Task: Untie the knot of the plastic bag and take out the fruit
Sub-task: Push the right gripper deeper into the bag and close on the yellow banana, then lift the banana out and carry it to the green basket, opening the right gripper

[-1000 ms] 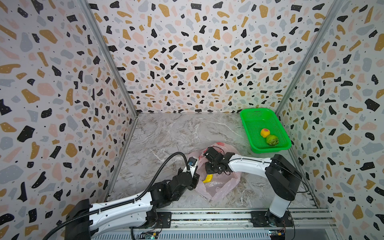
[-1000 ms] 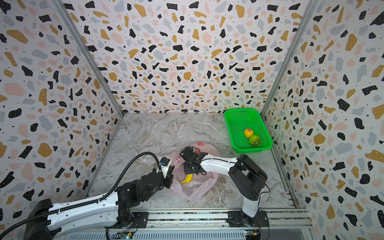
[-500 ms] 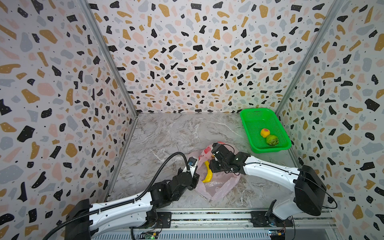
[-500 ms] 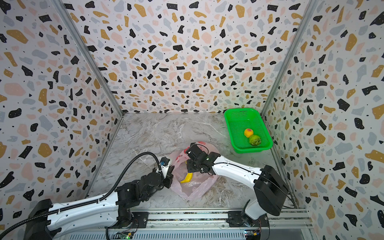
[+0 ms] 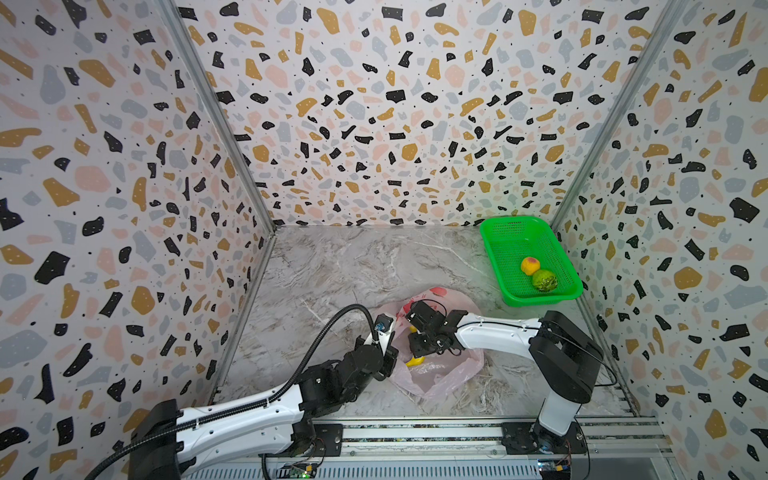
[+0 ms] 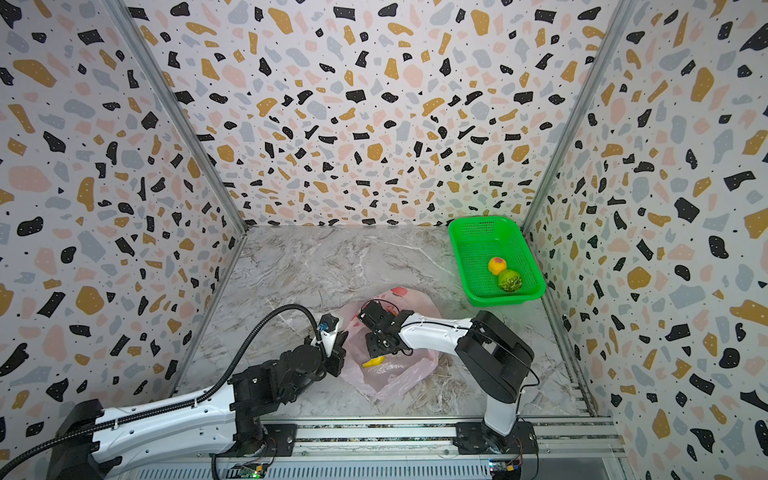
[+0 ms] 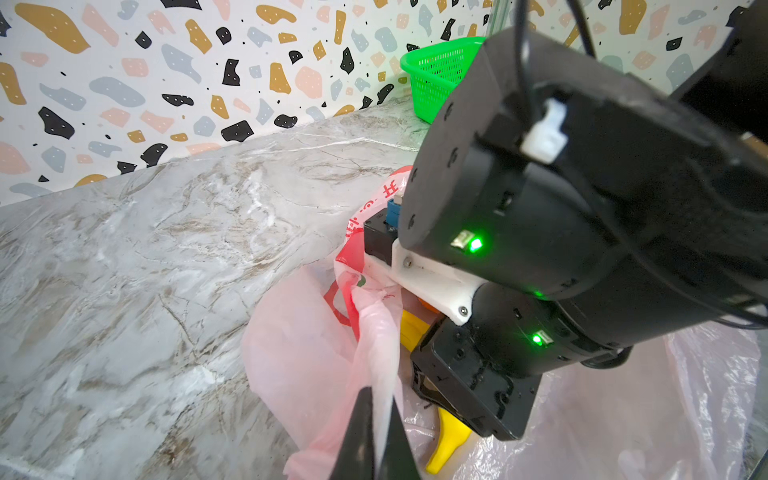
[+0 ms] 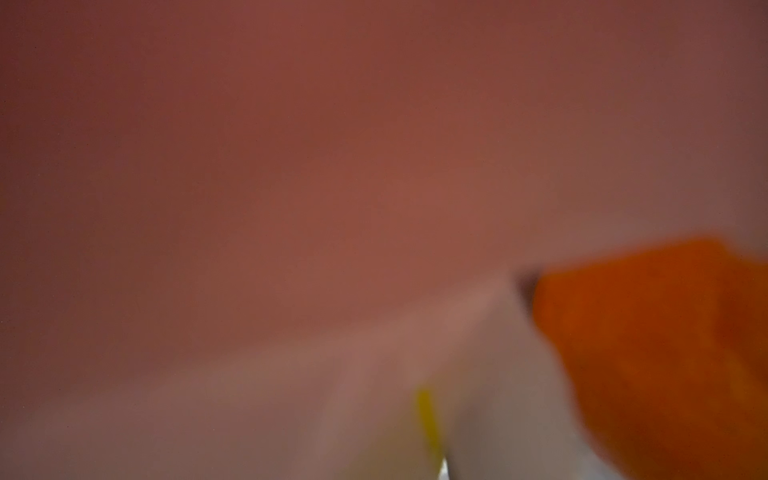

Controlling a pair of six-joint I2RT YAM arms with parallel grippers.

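You've got the plastic bag (image 5: 442,376) near-centre on the table (image 5: 332,270), banana (image 5: 414,361) inside it. Basket (image 5: 540,298) far right, behind the bag; peach (image 5: 530,265) and round fruit (image 5: 544,281) inside, touching.

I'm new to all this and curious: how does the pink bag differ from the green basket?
The pink bag is thin, see-through and crumpled; the green basket is stiff, meshed and keeps its shape. The bag lies near the front, the basket in the far right corner. Both hold fruit.
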